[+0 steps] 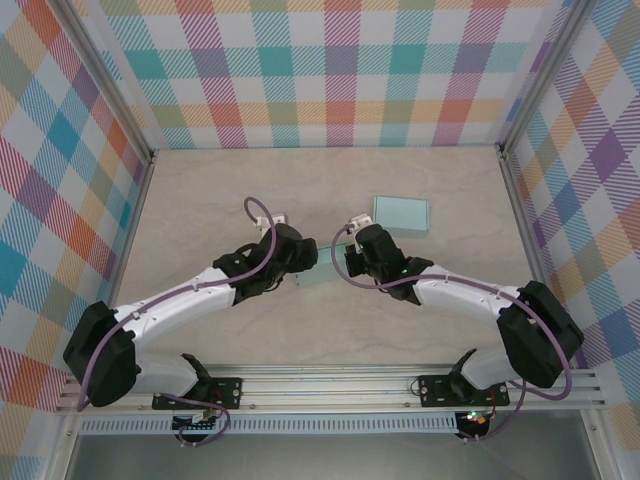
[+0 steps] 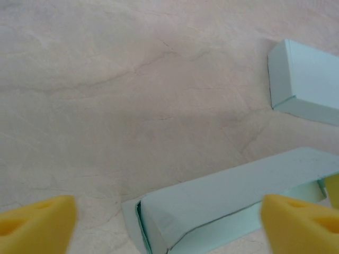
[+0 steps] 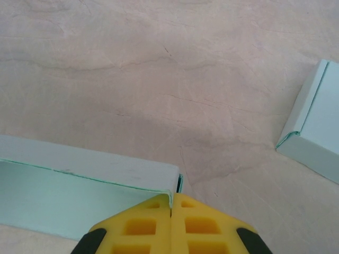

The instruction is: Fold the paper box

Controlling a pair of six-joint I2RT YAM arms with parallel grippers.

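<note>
The left arm (image 1: 185, 298) and the right arm (image 1: 462, 292) are built of white tubular links joined by black housings, and the bulkiest black shells (image 1: 100, 352) are found at the elbows. A purple cable (image 1: 256, 212) is looped along each arm. The left fingers (image 2: 37, 218) are seen as plain yellow wedges. The right fingers (image 3: 143, 227) are yellow too — moulded with rectangular recesses and backed in black.

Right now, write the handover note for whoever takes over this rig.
Left gripper: open, jaws wide, straddling the half-folded box.
Right gripper: shut, pinching the end of that box's long wall.
The half-folded box lies mid-table between the arms; a finished box sits beyond it, to the right.
Done: one long wall is up.
Left: the rest of the folding.
</note>
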